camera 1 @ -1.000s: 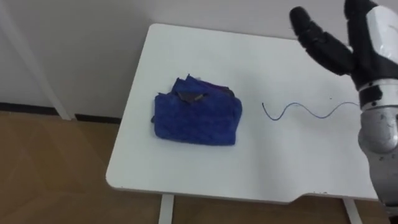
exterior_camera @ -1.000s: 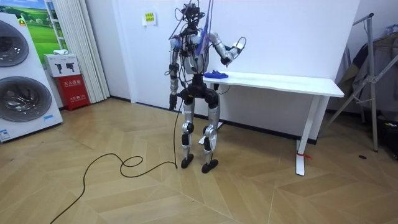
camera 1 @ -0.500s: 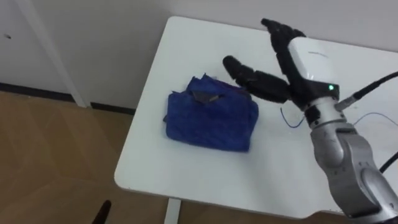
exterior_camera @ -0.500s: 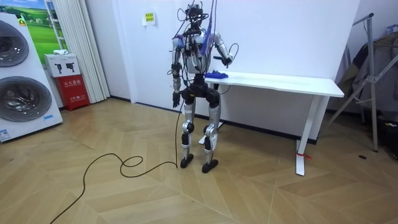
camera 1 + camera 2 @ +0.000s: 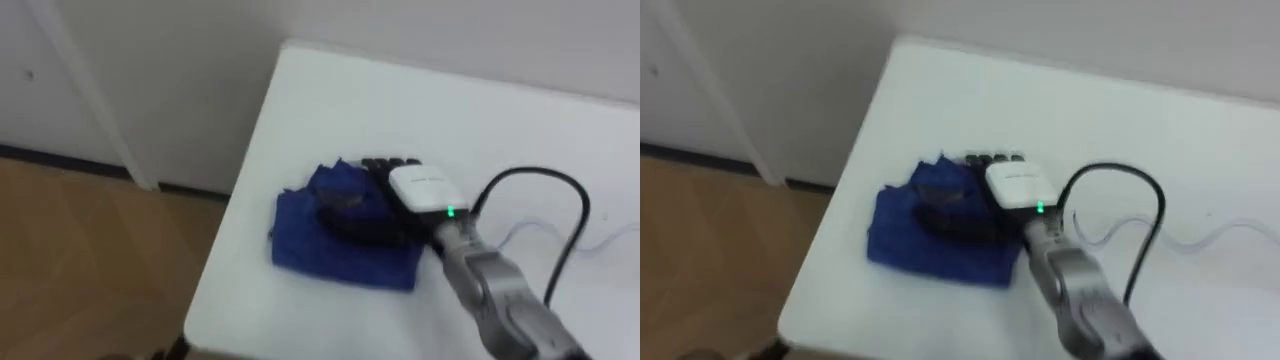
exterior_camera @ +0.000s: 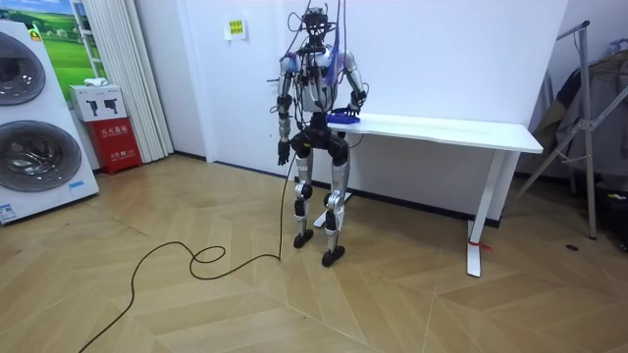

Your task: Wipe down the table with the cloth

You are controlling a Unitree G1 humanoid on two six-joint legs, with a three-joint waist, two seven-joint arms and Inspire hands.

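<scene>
A crumpled blue cloth [image 5: 310,240] lies near the left end of the white table [image 5: 330,100]. My right hand [image 5: 415,190] rests flat on the cloth's right part. Its fingers are stretched over the cloth's far edge and the thumb lies across the middle. A thin blue pen line [image 5: 1200,240] wavers on the table to the right of the hand. In the room view I stand at the table's [image 6: 461,129] end, on the room view's left, with the right arm out to the cloth [image 6: 341,117]. My left hand [image 6: 282,155] hangs at my side.
The table's left edge and front edge run close to the cloth, with wooden floor [image 5: 90,270] below. A white wall stands behind the table. Washing machines [image 6: 34,127] and a red box [image 6: 116,142] stand at the room view's left, a metal rack [image 6: 589,118] at its right.
My right hand came down from above the table's right part and leftwards onto the cloth. I stepped nearer to the table, and the eye view shifted with it.
</scene>
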